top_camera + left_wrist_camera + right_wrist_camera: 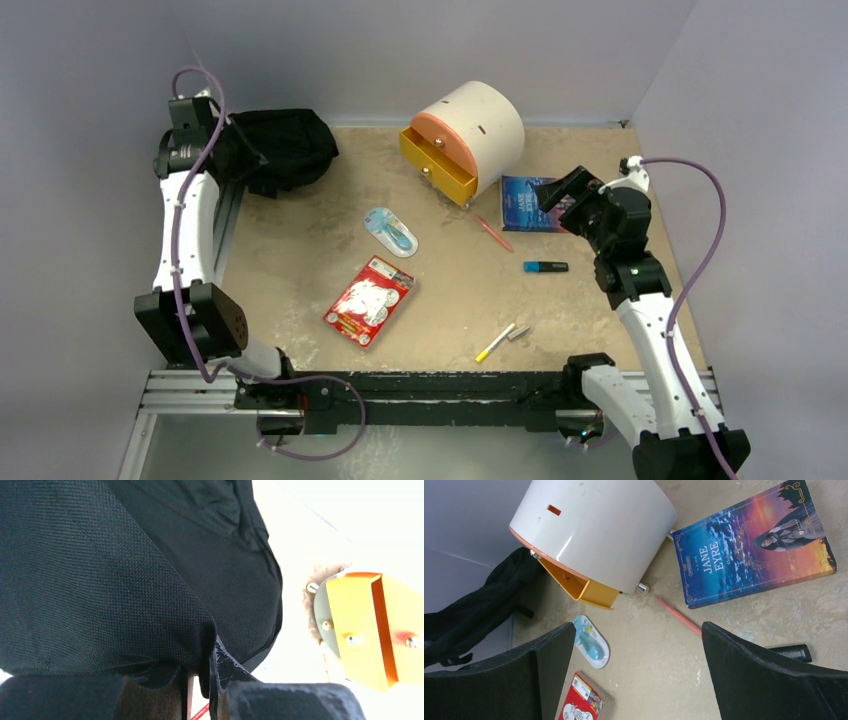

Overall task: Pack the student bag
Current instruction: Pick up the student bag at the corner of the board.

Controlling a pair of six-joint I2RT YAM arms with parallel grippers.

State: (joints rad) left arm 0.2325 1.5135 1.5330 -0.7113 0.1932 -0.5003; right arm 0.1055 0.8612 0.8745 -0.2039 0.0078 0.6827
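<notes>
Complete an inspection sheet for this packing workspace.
Surface: speckled beige tabletop.
Job's things: soft black fabric backpack slumped in far-left corner.
Clutter: cream cylindrical drawer box, yellow drawer open; blue Jane Eyre paperback; pink pencil; blue-capped black marker; yellow pen; red-white card packet; clear blister pack.
Grippers: left gripper shut on backpack fabric; right gripper open, empty.
Cables: purple cable looping off each arm.
Surroundings: grey walls; metal rail at near edge.

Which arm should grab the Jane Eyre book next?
Right. The right gripper, open, hangs near the book; the left gripper is far off, gripping the bag.
</notes>
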